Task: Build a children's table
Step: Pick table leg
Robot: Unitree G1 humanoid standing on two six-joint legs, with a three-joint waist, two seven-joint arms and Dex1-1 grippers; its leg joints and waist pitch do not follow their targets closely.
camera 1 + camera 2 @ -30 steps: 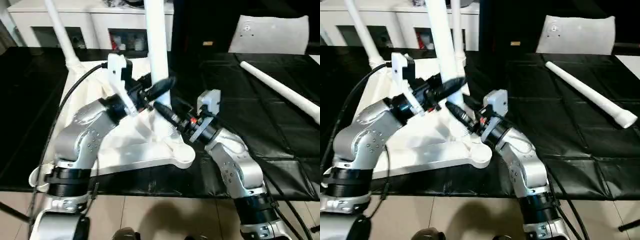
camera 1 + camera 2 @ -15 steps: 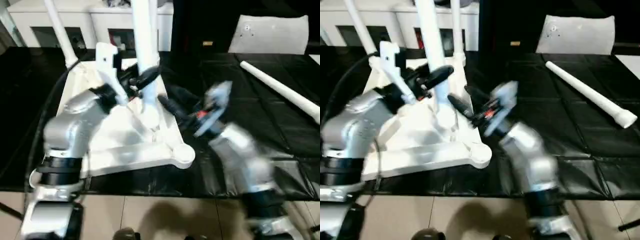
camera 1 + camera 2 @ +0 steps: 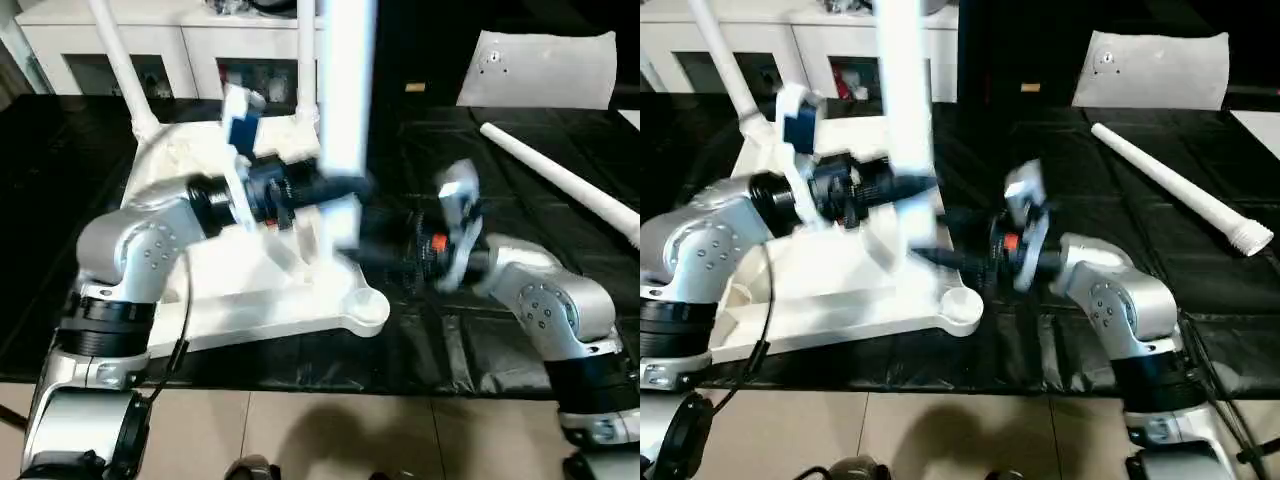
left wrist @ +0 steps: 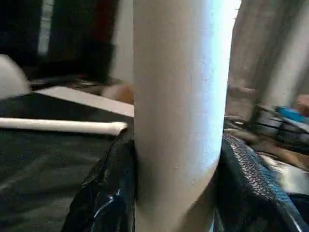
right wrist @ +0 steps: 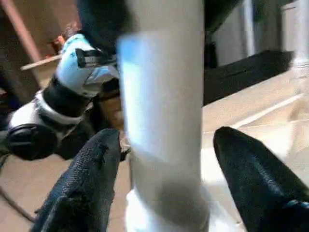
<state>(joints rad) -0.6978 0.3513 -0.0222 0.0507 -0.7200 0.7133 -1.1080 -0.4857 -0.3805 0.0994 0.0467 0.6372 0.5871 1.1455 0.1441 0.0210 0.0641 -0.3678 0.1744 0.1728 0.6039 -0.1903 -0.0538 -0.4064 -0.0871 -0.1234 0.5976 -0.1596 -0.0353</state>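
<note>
The children's table (image 3: 255,290) lies upside down on the large black-covered work table (image 3: 520,215), its ribbed white underside facing up and the near round corner socket (image 3: 368,309) still empty at the table's front edge. Two slim legs already stand up from the far corners, and a loose fourth leg (image 3: 560,183) lies well apart on the black cover toward the robot's right. The step in hand appears to be seating the thick upright leg (image 3: 345,110) into a socket near the front of the top. The left gripper (image 3: 330,188) pinches this leg from the side; in the left wrist view its black fingers (image 4: 104,193) press against both sides of the white tube. The right gripper (image 5: 166,159) sits low beside the same leg with its fingers (image 5: 89,179) spread, a gap showing on each side of the tube, so it holds nothing. The next move probably calls for the right gripper to close on the base or steady the top while the left arm drives or twists the leg home, keeping it upright, before the loose leg is fetched
</note>
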